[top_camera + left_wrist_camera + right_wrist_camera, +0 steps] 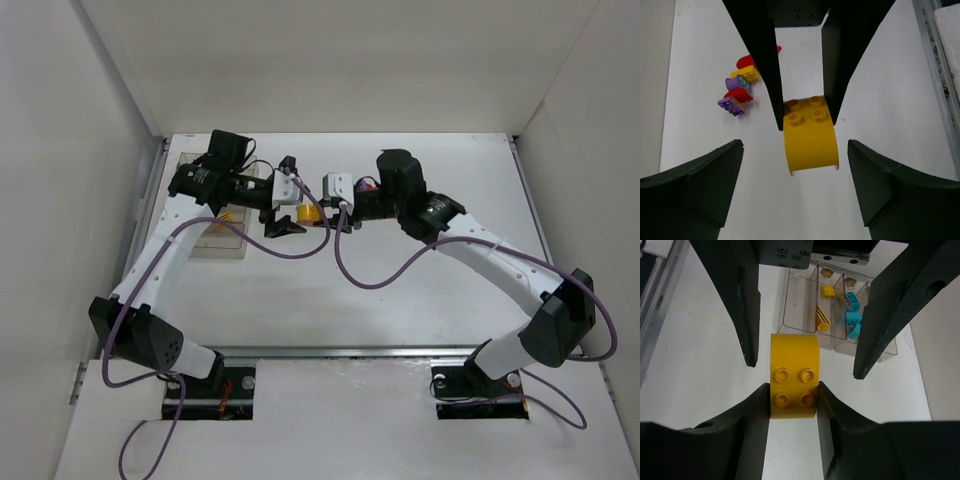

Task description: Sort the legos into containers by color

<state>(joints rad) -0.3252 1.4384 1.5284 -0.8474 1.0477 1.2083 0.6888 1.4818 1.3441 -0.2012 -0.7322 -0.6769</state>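
Legos first: a yellow brick [792, 375], curved and with four studs at one end, is clamped at that studded end by the right gripper [793, 385]. Its fingers press on both sides of the brick, and the jaws stand narrow, no wider than the brick itself. The smooth curved end sticks out past those fingertips toward the left gripper [795, 141].

The left gripper's jaws stand wide, one finger on each side of the brick's free end. Bare table [875, 90] shows between each finger and the brick, and neither finger touches it. From above, the two grippers meet nose to nose around mid-table with the brick between them.

Farther out, on the right gripper's side, a cluster [738, 86] of red, yellow and purple pieces with a bit of cyan lies on the table, the pieces touching one another. A further red scrap is half hidden behind one of the right gripper's fingers.

On the left gripper's side lies the tray [801, 305], its narrow compartments side by side. One compartment holds yellow pieces [823, 317], one of them black-striped. The next holds cyan pieces [852, 315]. Two pale bits at the far ends are too small to make out. From above, the tray sits at the table's left, partly under the left arm [165, 255].
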